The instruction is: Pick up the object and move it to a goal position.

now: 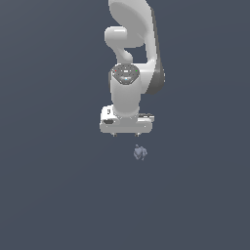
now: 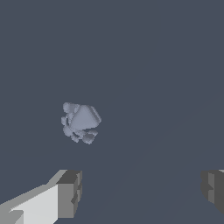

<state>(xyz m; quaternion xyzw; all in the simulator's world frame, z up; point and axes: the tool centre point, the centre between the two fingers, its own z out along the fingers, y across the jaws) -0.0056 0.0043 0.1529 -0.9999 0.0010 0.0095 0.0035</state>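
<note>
The object [image 1: 140, 153] is a tiny lumpy grey-blue thing lying on the dark floor, just below and slightly toward the exterior view's right of the white gripper [image 1: 126, 134]. In the wrist view the object [image 2: 80, 122] lies ahead of the gripper [image 2: 140, 192], outside the gap between the fingers. The gripper is open wide and empty; both grey fingertips [image 2: 70, 192] show far apart. The gripper does not touch the object.
The white arm [image 1: 131, 58] rises behind the gripper toward the top of the exterior view. A plain dark grey-blue floor [image 1: 58, 195] spreads all around. No goal marker shows.
</note>
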